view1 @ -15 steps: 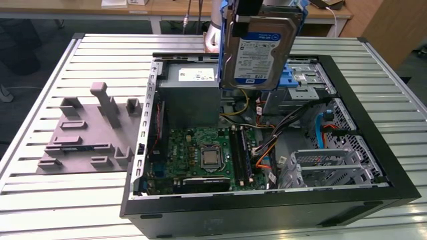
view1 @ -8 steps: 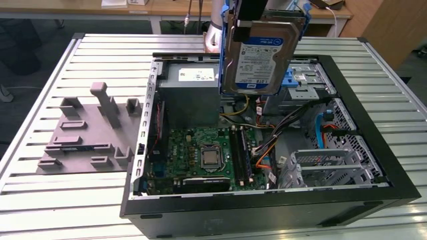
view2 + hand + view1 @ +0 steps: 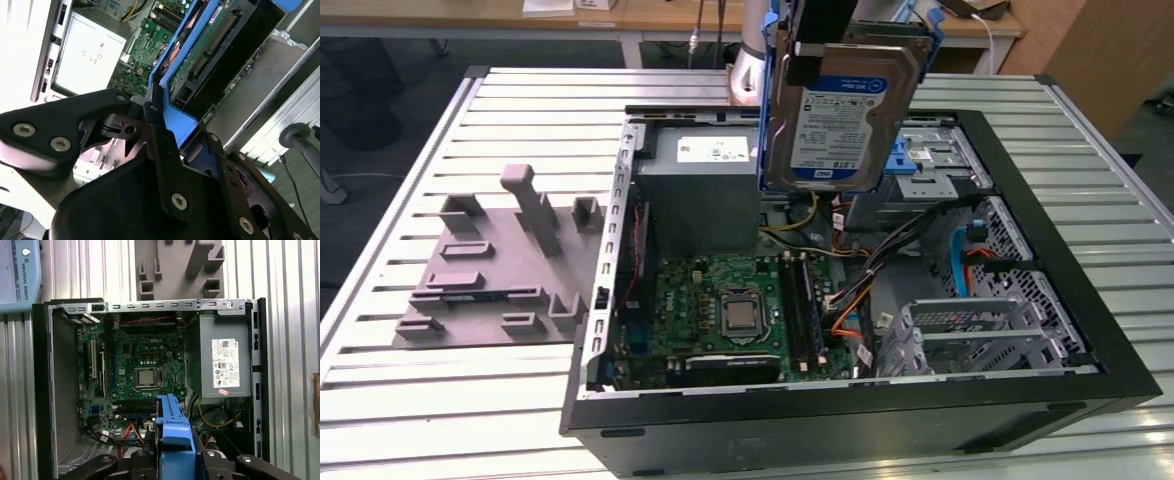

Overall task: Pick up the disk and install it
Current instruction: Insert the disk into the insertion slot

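Now, disk (image 3: 834, 115): hung upright at upper centre of the exterior view, above the open computer case (image 3: 1067, 330).
Gripper (image 3: 174, 460): pinched onto the disk's blue plastic rails (image 3: 177, 120).
Handling: likely dense, rigid and shock-sensitive; best held by the rails, not the bare circuit side (image 3: 210, 45).
Surfaces: smooth silver metal, paper label.

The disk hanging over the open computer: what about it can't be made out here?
- Exterior view: the gripper and the picture's top edge cut off the upper end of the disk.
- First wrist view: the disk is edge-on, so its label is hidden.
- Second wrist view: the gripper's black body covers the disk's near end.
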